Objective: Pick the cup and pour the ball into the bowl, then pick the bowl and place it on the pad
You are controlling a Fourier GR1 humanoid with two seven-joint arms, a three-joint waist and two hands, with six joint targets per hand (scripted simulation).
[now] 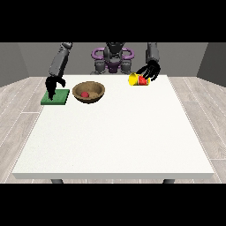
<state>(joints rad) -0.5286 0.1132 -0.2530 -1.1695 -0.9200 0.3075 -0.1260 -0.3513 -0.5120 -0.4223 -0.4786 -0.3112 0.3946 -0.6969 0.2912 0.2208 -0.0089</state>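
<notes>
A brown wooden bowl [89, 92] stands on the table's far left part, with a red ball [84, 94] lying inside it. A green square pad [56, 97] lies just left of the bowl. A yellow cup [138, 80] with a red patch on its outside lies tipped on its side at the far right, its mouth turned towards the view's left. The hand at the view's right [150, 70] has its fingers curled over the cup. The hand at the view's left [52, 85] hangs over the pad with its fingers pointing down, holding nothing.
The white table [114, 137] stretches wide towards the camera, its front edge near the view's bottom. The robot's torso stands behind the far edge, between the two arms.
</notes>
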